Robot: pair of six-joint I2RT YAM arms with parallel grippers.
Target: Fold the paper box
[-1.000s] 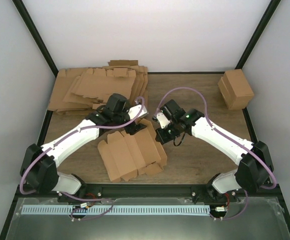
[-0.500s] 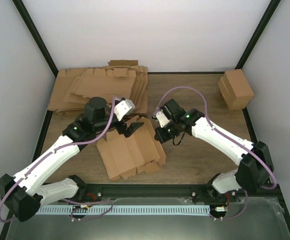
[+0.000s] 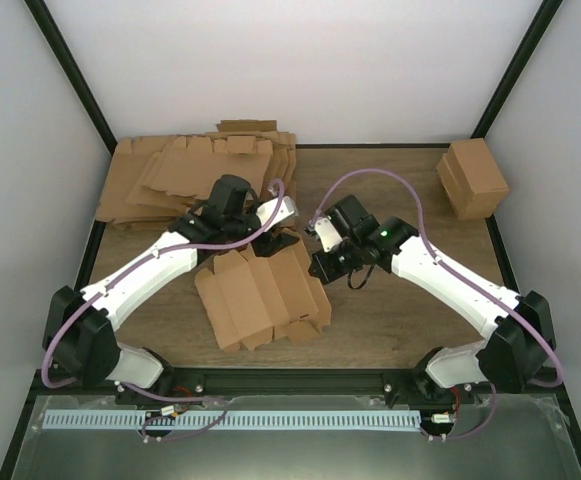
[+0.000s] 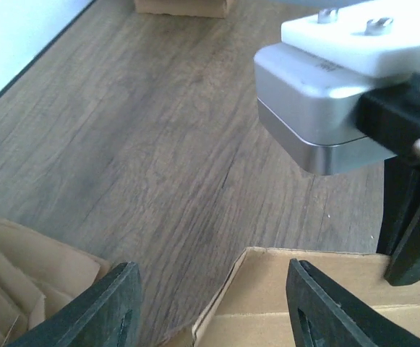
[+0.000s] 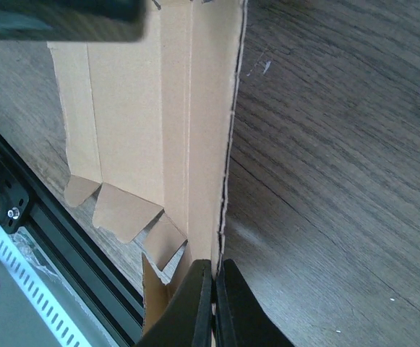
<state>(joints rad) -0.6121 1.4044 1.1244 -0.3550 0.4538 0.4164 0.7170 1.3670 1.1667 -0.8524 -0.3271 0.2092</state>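
The paper box is a flat brown die-cut sheet with flaps, held up over the wood table near the front middle. My right gripper is shut on the sheet's right edge; in the right wrist view its fingers pinch the thin cardboard edge. My left gripper hovers over the sheet's far corner, jaws wide open and empty. In the left wrist view the open gripper straddles a corner of the sheet.
A thick pile of brown cardboard sheets lies at the back left. A blocky brown carton stands at the back right. The right gripper body shows close in the left wrist view. A black frame rail runs along the front.
My left arm swung back to the right and its open gripper now sits over the sheet's far corner. The sheet shifted slightly. The right gripper kept its grip.
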